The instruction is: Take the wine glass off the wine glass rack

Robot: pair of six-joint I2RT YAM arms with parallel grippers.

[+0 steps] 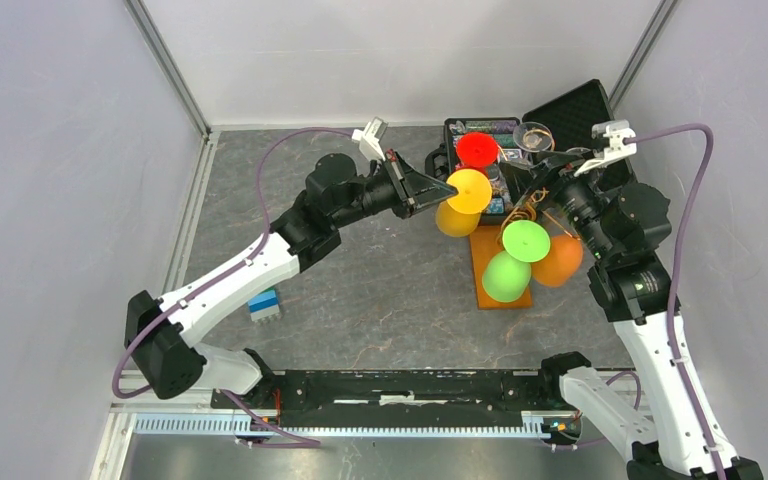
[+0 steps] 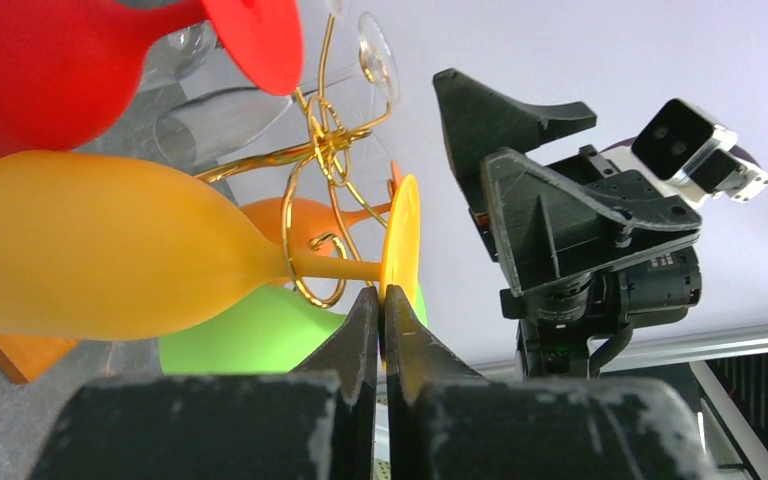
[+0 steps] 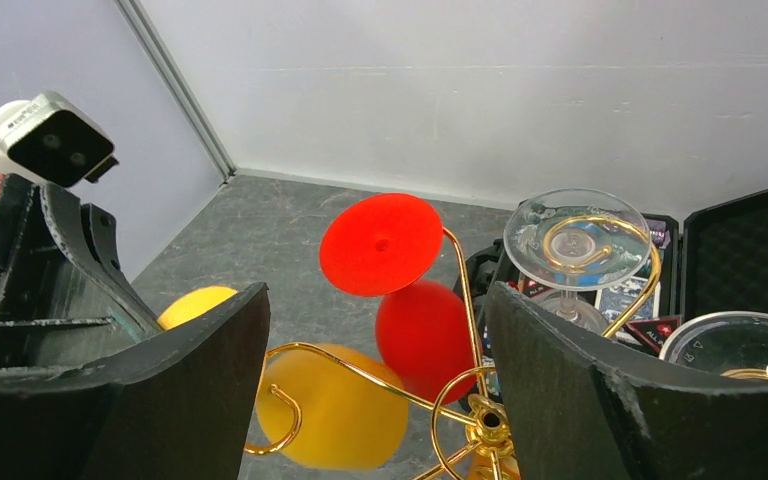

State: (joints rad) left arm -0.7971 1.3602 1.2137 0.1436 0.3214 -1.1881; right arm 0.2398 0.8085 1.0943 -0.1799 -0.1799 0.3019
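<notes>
We're at the grasp step: L gripper (image 2: 381,300) is pinched shut on the foot rim of the yellow glass (image 2: 90,250), which hangs by its stem in a curl on the 10 o'clock side of the rack (image 1: 487,258). It's not yet off. R gripper (image 3: 378,338) is wide open, holding nothing, over the rack top. Next, we reckon, the stem must slide out thru the curl's gap w/o bumping the red glass (image 1: 477,150) at 12 or the green glass (image 1: 507,275) at 5. That thin pinch may let it swing. The case (image 1: 570,105), at 1 o'clock behind the rack, lies open and holds printed cards or packets; we can't tell which.
</notes>
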